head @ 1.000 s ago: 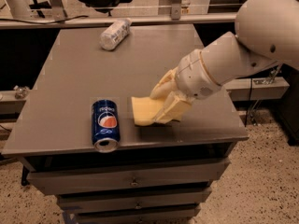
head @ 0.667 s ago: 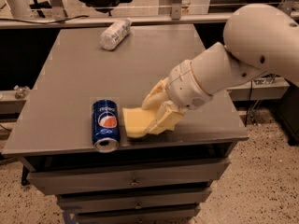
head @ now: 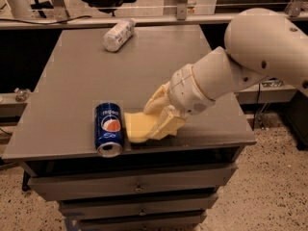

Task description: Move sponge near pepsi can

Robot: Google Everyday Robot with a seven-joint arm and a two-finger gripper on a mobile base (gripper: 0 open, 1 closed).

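The pepsi can (head: 109, 129) lies on its side near the front edge of the grey table (head: 77, 81), its silver top toward me. The pale yellow sponge (head: 136, 126) rests on the table right beside the can, touching or almost touching its right side. My gripper (head: 156, 119) comes in from the right with its pale yellow fingers (head: 165, 123) opening around the sponge's right end. The white arm (head: 250, 57) reaches in from the upper right.
A clear whitish plastic bottle (head: 118, 34) lies on its side at the back of the table. Drawers (head: 134, 186) sit below the front edge. Chair legs and cables stand behind the table.
My gripper has carried the sponge to the left and down, from the table's middle right to the can's side, where it now rests on the table.
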